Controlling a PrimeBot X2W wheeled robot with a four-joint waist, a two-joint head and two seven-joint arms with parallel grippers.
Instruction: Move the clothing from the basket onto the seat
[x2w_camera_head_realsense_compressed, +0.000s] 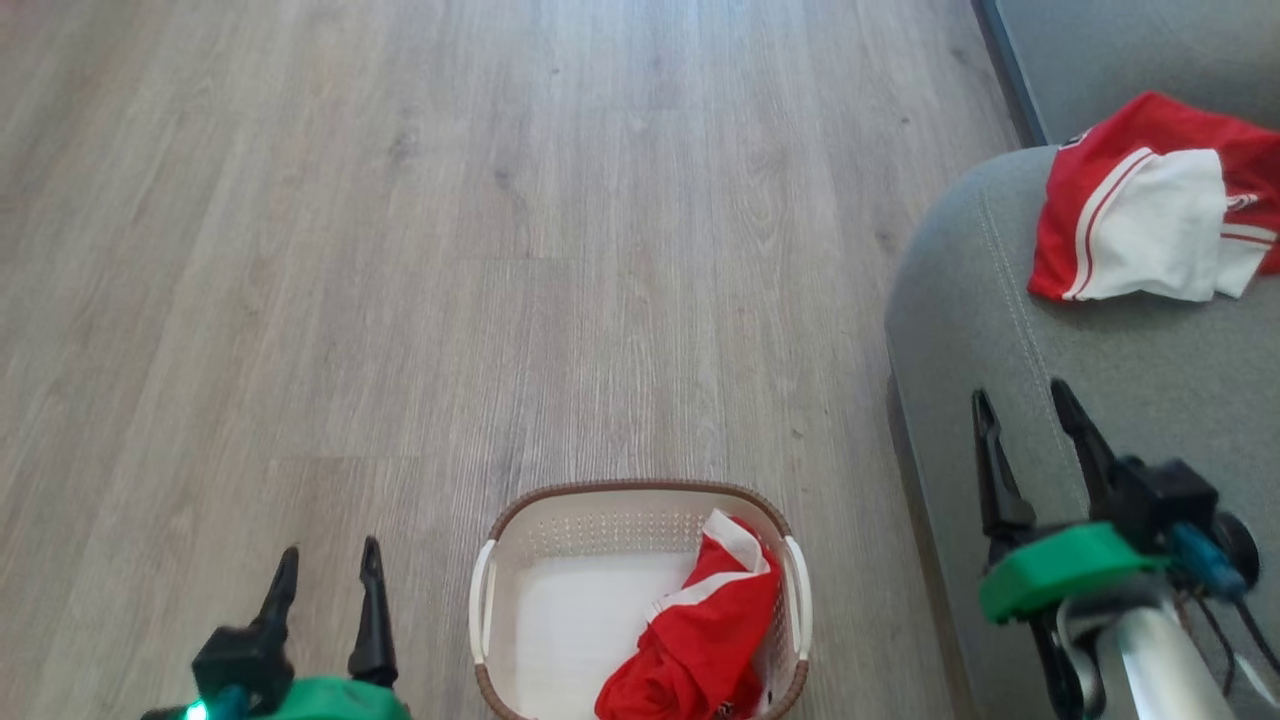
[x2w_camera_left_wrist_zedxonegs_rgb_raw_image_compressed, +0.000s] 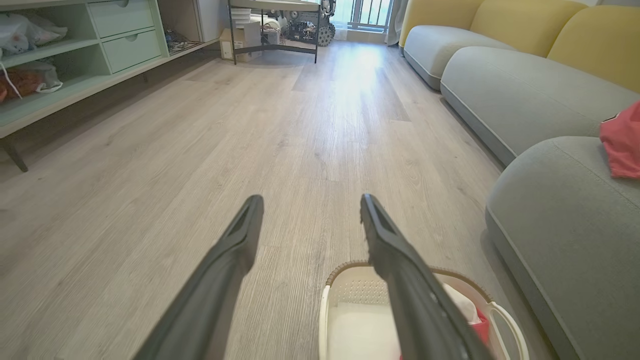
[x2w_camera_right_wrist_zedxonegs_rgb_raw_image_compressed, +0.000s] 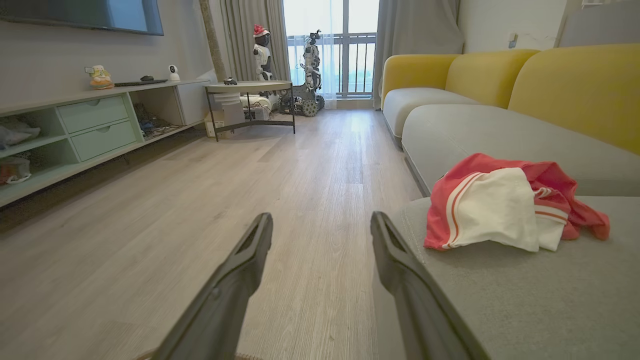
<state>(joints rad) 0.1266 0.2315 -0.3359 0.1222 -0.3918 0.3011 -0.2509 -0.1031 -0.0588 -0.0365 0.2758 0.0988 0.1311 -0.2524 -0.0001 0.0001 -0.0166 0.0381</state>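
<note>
In the perforated oval basket (x2w_camera_head_realsense_compressed: 600, 530) lies crumpled red clothing (x2w_camera_head_realsense_compressed: 700, 630); left hand (x2w_camera_head_realsense_compressed: 330, 548) and right hand (x2w_camera_head_realsense_compressed: 1020, 390) gape empty.

Head view looks down; low wrist views face forward, sharing the seat (x2w_camera_right_wrist_zedxonegs_rgb_raw_image_compressed: 525, 300).

Our left end effector (x2w_camera_head_realsense_compressed: 330, 547) has two long, dark, tapering plastic fingers (x2w_camera_head_realsense_compressed: 372, 620) on a black block above a bright green plastic collar (x2w_camera_head_realsense_compressed: 335, 702). It sits at the lower left of the head view, fingers pointing up the view and spread apart, nothing between them. Our right end effector (x2w_camera_head_realsense_compressed: 1021, 390), of the same build, stands at the lower right and higher in that view, its jaws likewise parted and empty. Behind it our pale silver metal forearm (x2w_camera_head_realsense_compressed: 1150, 650) runs off the bottom edge. In each wrist view the pair of fingers rises from the bottom edge, splayed wide, with the tips well apart.
</note>
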